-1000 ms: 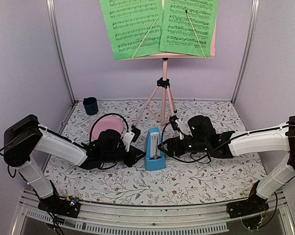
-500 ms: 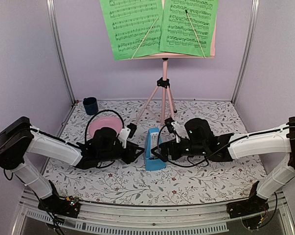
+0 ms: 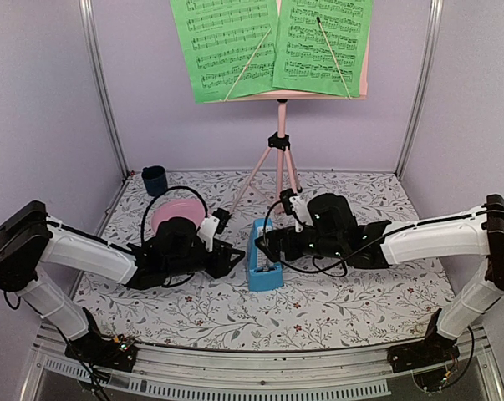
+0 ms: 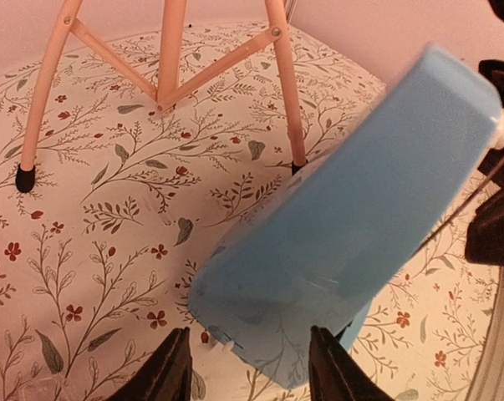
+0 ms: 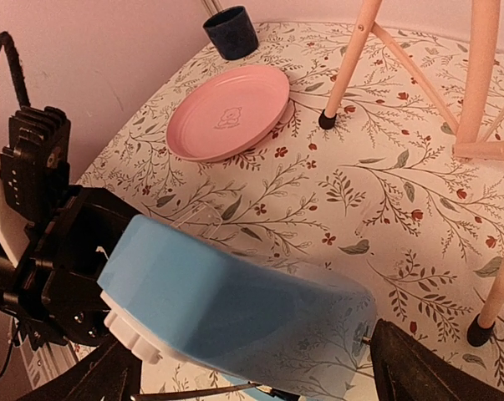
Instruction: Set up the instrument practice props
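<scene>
Top external view puts the music stand (image 3: 278,142) at the far middle of the flowered table (image 3: 343,309). The left page (image 3: 226,46) and right page (image 3: 323,42) are propped side by side on it, facing the near side. Each is crossed by a thin rod (image 3: 334,57) that seems meant to keep the paper from sliding off. That part of the setup looks done.

The metronome (image 3: 264,263) is just on the near side of the stand's feet, about mid-table, where someone reading the pages could also watch it. It is flanked low from both sides.

The left gripper (image 4: 250,351) has its fingers apart. The metronome's lower corner lies just beyond the tips and is not pinched. The right gripper (image 5: 256,355) has its fingers spread wide, with the metronome's body lying across the gap. I cannot tell whether either finger touches it, but it does not look squeezed.

In both wrist views the metronome looks slanted only because the cameras are tilted. I judge it is settled upright on its base, and a gripper on each side would guard it against toppling.

A pink plate (image 3: 178,219) lies just beyond the left gripper. A dark cup (image 3: 154,180) stands at the far left, well apart from the props and out of their way.
</scene>
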